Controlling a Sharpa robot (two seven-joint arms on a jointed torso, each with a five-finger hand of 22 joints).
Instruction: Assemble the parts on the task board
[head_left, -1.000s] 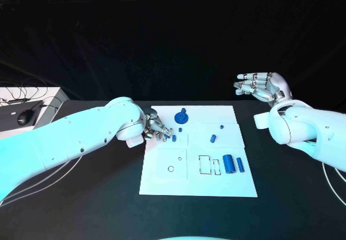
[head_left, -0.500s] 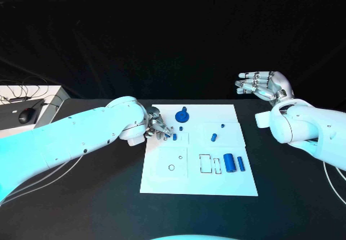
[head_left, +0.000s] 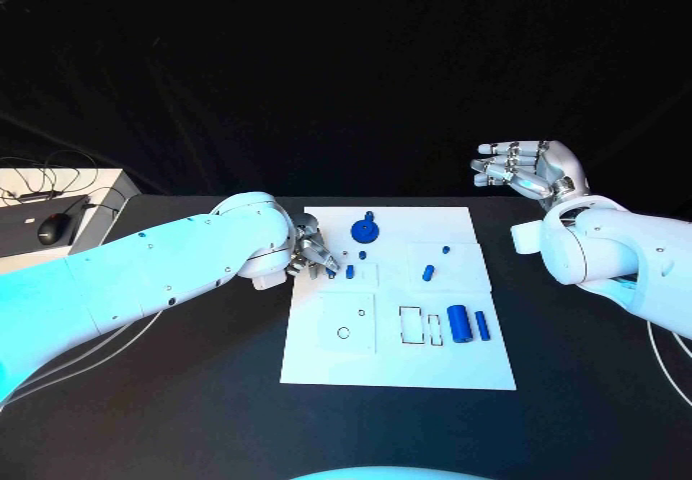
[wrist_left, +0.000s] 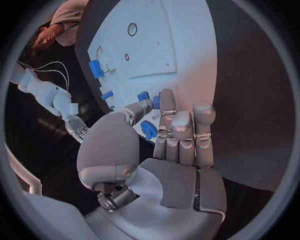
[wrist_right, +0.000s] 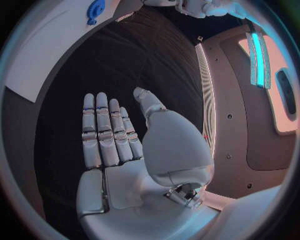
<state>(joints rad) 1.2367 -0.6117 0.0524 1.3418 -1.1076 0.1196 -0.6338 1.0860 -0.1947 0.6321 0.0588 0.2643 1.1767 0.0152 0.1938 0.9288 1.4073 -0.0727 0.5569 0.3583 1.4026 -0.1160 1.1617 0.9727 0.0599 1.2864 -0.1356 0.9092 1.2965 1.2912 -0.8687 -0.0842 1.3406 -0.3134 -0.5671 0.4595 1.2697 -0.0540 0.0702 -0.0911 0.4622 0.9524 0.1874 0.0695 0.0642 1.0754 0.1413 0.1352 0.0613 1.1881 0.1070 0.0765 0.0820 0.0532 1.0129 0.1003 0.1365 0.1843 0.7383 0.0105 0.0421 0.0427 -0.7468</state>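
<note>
left hand pinches small blue part

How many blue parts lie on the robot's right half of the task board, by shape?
Thick cylinder: 1
Thin cylinder: 1
Short pegs: 2
Total: 4

The left robot hand rests at the task board's left edge, fingers beside a small blue part; the right robot hand is raised above the black desk, holding nothing, fingers apart
</note>
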